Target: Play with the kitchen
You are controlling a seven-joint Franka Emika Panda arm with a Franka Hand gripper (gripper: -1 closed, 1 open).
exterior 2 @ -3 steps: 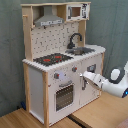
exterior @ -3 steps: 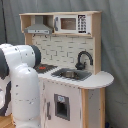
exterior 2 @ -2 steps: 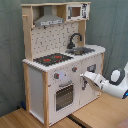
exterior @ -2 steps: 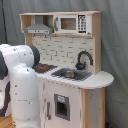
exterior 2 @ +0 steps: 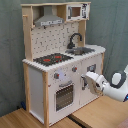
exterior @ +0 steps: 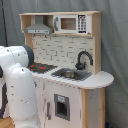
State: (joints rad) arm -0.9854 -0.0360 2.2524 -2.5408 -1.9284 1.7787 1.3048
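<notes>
The glossy white, rounded-shell robot arm [exterior: 17, 85] is built of bulbous plastic segments. In the second exterior view, a dark band separates two segments near the wrist [exterior 2: 118, 80].

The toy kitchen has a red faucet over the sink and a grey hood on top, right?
Not quite. The faucet is black, not red; both exterior views show it curving over the sink. The red is on the stovetop. The kitchen does have a grey hood on top.
</notes>
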